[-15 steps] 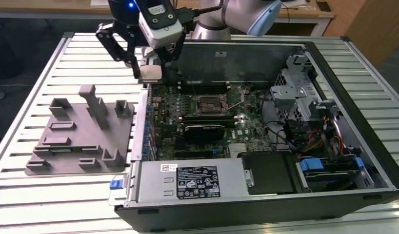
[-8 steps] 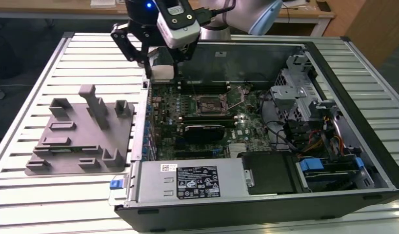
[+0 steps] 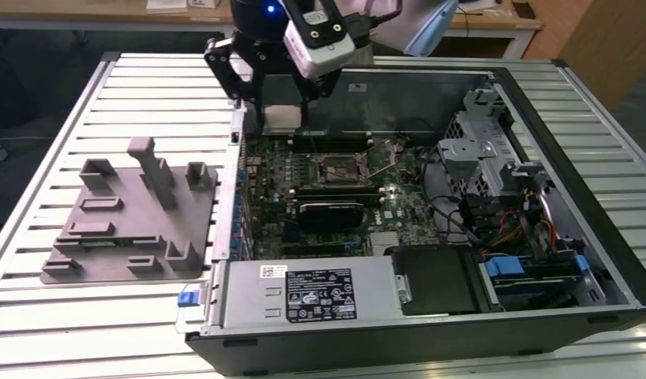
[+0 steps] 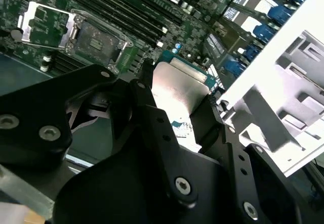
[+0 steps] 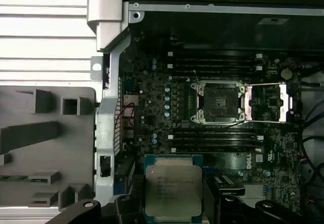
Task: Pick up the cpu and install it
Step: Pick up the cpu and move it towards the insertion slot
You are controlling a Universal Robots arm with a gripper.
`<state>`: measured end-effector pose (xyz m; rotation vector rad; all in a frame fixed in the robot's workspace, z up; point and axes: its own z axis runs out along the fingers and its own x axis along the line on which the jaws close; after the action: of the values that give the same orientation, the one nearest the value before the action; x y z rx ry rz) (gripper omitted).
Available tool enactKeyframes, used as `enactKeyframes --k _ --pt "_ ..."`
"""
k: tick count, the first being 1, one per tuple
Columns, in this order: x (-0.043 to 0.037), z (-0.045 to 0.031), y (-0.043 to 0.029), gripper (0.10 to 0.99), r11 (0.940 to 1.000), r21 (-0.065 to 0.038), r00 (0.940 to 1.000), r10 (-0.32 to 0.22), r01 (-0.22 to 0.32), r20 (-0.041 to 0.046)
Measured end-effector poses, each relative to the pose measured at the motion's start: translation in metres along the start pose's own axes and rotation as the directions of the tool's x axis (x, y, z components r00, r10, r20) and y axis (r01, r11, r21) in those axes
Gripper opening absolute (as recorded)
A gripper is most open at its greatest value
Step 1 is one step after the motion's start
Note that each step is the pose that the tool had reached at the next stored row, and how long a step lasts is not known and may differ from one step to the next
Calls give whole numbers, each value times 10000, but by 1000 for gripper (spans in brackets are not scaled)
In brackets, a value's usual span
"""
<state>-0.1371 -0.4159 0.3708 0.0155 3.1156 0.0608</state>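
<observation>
Black end effector (image 4: 178, 96), silver screws (image 4: 182, 185)

Socket (image 5: 218, 101) lies open to the hand (image 5: 173, 204), load plate (image 5: 268, 101) swung aside.

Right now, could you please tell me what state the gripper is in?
Gripper: shut on the small, flat, square cpu with a silvery-grey metal top, over the green motherboard.

The cpu (image 5: 173, 187) is silvery-grey with a green rim; the jaws are black. The motherboard (image 5: 152, 87) is dark green, the tray (image 3: 202, 217) plain grey, the counter (image 3: 70, 332) pale with ribbed stripes.
</observation>
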Motion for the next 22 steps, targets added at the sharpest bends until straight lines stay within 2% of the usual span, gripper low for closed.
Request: enactKeyframes --k 16,22 --pt "-514 20 5 541 10000 -1 10000 -1 1 0" --pt "-630 103 3 541 10000 -1 10000 0 0 0"
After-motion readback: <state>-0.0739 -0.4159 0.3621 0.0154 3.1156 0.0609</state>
